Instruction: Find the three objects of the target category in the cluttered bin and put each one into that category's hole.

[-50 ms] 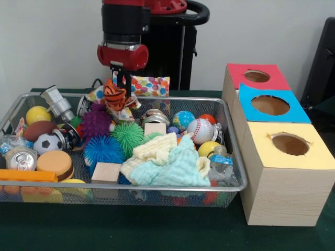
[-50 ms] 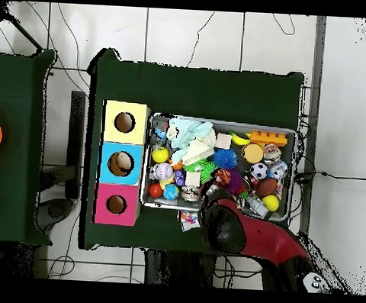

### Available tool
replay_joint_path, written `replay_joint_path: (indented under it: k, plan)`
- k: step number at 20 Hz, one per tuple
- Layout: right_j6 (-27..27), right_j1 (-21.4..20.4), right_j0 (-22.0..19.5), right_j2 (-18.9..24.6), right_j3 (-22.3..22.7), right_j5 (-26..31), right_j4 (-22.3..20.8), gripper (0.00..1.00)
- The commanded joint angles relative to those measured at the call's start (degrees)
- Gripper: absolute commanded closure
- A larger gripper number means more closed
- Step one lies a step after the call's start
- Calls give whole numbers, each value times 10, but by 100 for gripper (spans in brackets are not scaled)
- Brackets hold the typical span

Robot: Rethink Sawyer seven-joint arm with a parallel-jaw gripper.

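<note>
While the tool [image 1: 125, 88] hangs at the far side of the wire bin [image 1: 233, 157], pinched shut on an orange striped soft toy [image 1: 115, 97], lift straight clear of the clutter before swinging right toward the three boxes [image 1: 272, 157].

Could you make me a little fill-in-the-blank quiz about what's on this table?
1. The box nearest the camera in the front view has a ____ top.
2. The robot's hand hangs over an orange ____-striped soft toy.
3. There are ____ boxes with holes beside the wire bin.

Missing words: yellow; tiger; three
</note>
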Motion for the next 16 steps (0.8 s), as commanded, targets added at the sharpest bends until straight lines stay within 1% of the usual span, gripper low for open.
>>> replay_joint_path:
  k: [1,4,7,10,13,16]
  plan:
    - [-27,75,-8,65,-95,29,-37,100]
    - [-30,107,-14,70,-123,16,-55,100]
    - [-30,126,-23,78,-138,13,-67,100]
    - [-24,142,-22,74,-153,12,-73,100]
    - [-18,143,-20,70,-157,17,-75,100]
    - [-9,140,-10,57,-158,37,-66,100]
